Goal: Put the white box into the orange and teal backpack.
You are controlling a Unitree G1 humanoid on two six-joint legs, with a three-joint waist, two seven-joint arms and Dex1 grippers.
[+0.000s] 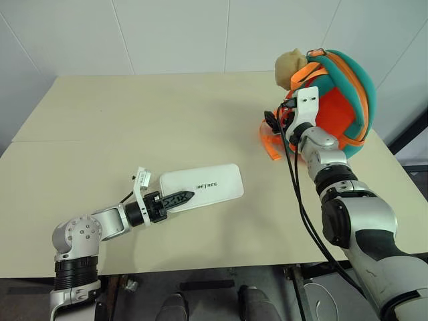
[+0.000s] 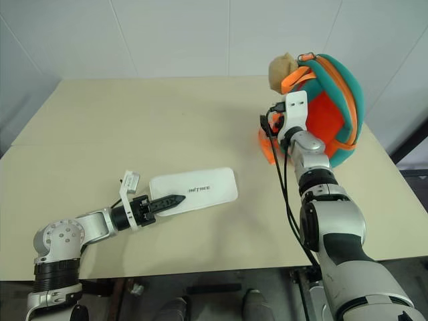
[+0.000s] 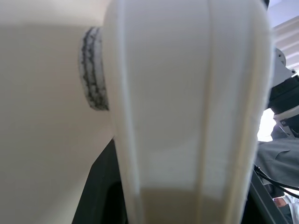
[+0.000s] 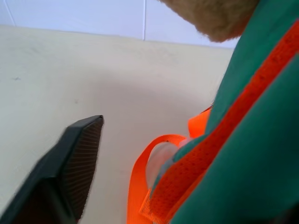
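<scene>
White box point(image 1: 201, 187) lies flat on the beige surface point(image 1: 134, 120), near the front edge, lettering up. Head views: left tool point(image 1: 179, 198) is clenched on the box's near-left end, one black finger across the lid. Orange & teal backpack point(image 1: 338, 100) stands upright at the far right of the surface, well apart from the box, tan plush toy point(image 1: 289, 67) at its top. Right tool point(image 2: 267, 124) is up against the backpack's left side, by the loose orange strap point(image 1: 269, 144); can't tell from here how its fingers stand.

Left wrist view: box edge runs close along the lens w/ a dark ribbed finger pad point(image 3: 95, 77) pressed to its side, so it's grasping the box.

Right wrist view: one black ribbed finger point(image 4: 77, 163) sits over bare surface, just beside the orange strap loop and teal/orange fabric, not touching. Plush toy at the frame's upper corner. Backpack's edge and strap between the fingers; can't tell if released or closed.
</scene>
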